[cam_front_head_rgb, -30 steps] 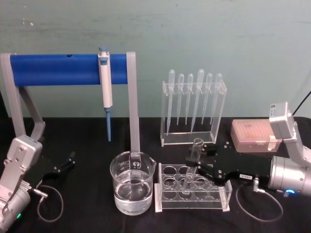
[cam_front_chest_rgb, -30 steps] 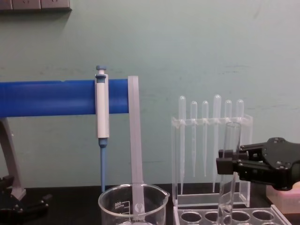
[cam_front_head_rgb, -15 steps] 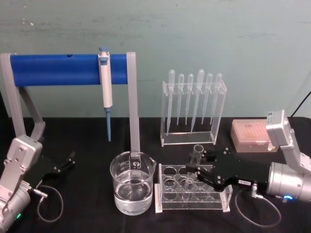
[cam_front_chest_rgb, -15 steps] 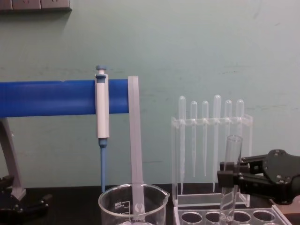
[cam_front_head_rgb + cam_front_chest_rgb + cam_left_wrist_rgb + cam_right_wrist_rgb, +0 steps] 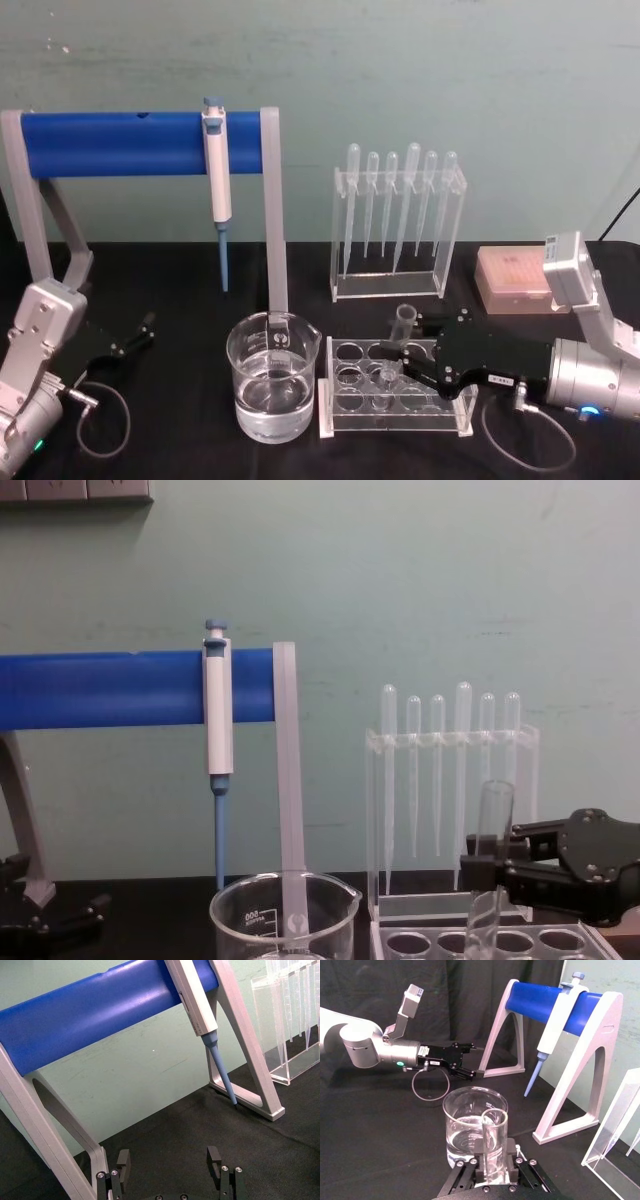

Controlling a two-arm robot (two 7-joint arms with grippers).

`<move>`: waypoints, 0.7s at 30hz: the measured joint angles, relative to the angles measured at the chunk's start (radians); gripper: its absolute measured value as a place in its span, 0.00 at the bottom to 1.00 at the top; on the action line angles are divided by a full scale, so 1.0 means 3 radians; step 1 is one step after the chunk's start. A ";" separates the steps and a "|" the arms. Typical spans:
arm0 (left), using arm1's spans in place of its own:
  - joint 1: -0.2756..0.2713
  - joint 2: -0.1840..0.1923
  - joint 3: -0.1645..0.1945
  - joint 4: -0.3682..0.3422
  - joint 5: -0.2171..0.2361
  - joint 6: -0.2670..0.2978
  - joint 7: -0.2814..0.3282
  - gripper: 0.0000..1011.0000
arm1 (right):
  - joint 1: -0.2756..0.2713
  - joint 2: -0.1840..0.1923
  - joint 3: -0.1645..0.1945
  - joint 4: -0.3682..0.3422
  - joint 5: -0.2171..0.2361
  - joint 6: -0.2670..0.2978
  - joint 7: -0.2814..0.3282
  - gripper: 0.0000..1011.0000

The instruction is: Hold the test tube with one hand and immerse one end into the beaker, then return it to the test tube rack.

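The test tube [image 5: 405, 320] stands nearly upright with its lower end down in a hole of the clear rack [image 5: 345, 425]. My right gripper [image 5: 402, 352] is shut on the tube's middle, reaching in from the right. In the chest view the test tube [image 5: 493, 815] rises above the right gripper [image 5: 472, 871]. The right wrist view shows the test tube [image 5: 495, 1145] between that gripper's [image 5: 493, 1170] jaws, with the beaker [image 5: 465, 1125] just behind. The beaker [image 5: 273, 385], partly filled with clear liquid, sits left of the rack. My left gripper [image 5: 140, 332] rests open at the far left [image 5: 169, 1165].
A blue-and-white pipettor [image 5: 216, 170] hangs on the blue-bar stand [image 5: 120, 143] behind the beaker. A clear holder of thin pipettes [image 5: 398, 225] stands behind the rack. A pink tip box [image 5: 515, 278] sits at the back right. Cables loop on the black tabletop near both wrists.
My right gripper has moved down with the test tube, sinking its lower end deeper into the rack hole. The left arm has stayed still.
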 joint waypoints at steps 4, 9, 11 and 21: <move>0.0000 0.0000 0.0000 0.0000 0.0000 0.0000 0.0000 0.99 | 0.0000 0.0002 0.0001 -0.0004 0.0002 -0.0001 -0.0001 0.42; 0.0000 0.0000 0.0000 0.0000 0.0000 0.0000 0.0000 0.99 | 0.0000 0.0003 0.0002 -0.0006 0.0004 -0.0002 -0.0002 0.56; 0.0000 0.0000 0.0000 0.0000 0.0000 0.0000 0.0000 0.99 | 0.0000 0.0004 0.0003 -0.0007 0.0005 -0.0002 -0.0003 0.62; 0.0000 0.0000 0.0000 0.0000 0.0000 0.0000 0.0000 0.99 | -0.0090 0.0050 0.0116 -0.0271 -0.0109 -0.0188 -0.0159 0.93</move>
